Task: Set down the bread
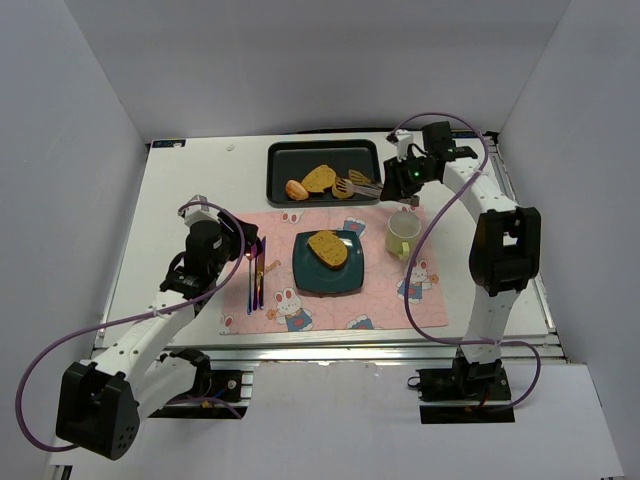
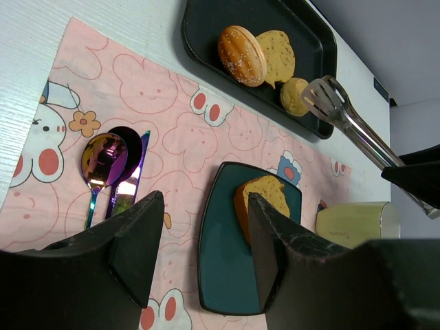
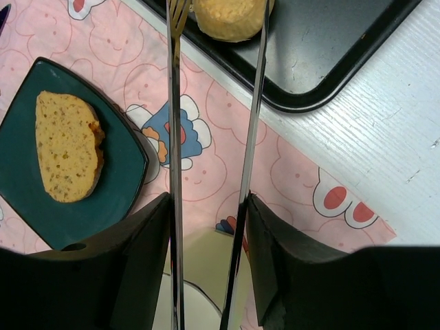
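Observation:
A slice of bread (image 1: 327, 248) lies on the teal plate (image 1: 305, 278) in the middle of the pink placemat; it also shows as bread slice (image 3: 65, 144) and bread slice (image 2: 268, 194). My right gripper (image 3: 208, 206) is shut on metal tongs (image 3: 174, 137), whose two arms reach out over the black tray (image 1: 285, 160). The tong tips sit on either side of a small round roll (image 3: 230, 14) in the tray; I cannot tell if they touch it. Over the placemat's left side, my left gripper (image 2: 204, 206) hangs open and holds nothing.
The tray also holds a sesame bun (image 2: 240, 53) and another slice (image 2: 277, 55). A pale yellow mug (image 1: 403, 233) stands right of the plate, under the tongs' handles. A spoon (image 2: 103, 158) and other cutlery lie on the placemat (image 1: 390, 300) left of the plate.

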Controlling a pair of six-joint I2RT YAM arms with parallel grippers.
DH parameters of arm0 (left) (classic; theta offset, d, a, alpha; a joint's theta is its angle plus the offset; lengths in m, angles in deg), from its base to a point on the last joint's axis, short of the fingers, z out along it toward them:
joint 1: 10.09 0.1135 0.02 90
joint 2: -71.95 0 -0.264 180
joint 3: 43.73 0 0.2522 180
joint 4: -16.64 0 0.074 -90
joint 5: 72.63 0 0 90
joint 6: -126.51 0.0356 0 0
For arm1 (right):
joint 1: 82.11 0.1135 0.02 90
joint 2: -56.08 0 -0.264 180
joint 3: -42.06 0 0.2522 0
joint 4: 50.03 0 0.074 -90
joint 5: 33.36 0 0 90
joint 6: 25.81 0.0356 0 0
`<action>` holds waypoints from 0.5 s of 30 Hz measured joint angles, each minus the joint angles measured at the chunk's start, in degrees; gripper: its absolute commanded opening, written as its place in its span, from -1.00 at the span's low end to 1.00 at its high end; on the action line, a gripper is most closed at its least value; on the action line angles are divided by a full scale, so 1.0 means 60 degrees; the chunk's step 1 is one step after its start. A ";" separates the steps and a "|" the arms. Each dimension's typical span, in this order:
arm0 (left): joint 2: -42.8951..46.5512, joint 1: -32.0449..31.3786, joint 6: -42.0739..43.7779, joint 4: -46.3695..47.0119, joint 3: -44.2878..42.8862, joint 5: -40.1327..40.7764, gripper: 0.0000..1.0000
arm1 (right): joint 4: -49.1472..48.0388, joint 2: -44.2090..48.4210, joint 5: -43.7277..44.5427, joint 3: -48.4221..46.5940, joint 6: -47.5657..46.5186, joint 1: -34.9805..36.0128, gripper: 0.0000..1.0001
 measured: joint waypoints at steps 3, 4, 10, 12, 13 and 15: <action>0.0000 0.0000 0.0000 0.0000 0.0000 0.0000 0.23 | -0.0007 0.0000 0.0000 0.0000 0.0000 0.0044 0.04; 0.0000 0.0000 0.0000 0.0000 0.0000 0.0000 0.23 | -0.0011 0.0000 0.0000 0.0000 0.0000 0.0055 0.04; 0.0007 0.0000 0.0000 0.0000 0.0000 0.0000 0.23 | -0.0044 0.0000 0.0131 0.0007 0.0000 0.0157 0.06; 0.0007 0.0000 0.0000 0.0000 0.0000 0.0000 0.23 | -0.0066 -0.0007 0.0251 0.0007 -0.0007 0.0219 0.06; 0.0007 0.0000 0.0000 0.0000 0.0000 0.0004 0.23 | -0.0069 -0.0007 0.0321 0.0007 -0.0022 0.0251 0.06; 0.0007 0.0000 0.0000 0.0000 0.0000 0.0004 0.23 | -0.0069 -0.0011 0.0466 0.0007 -0.0036 0.0313 0.06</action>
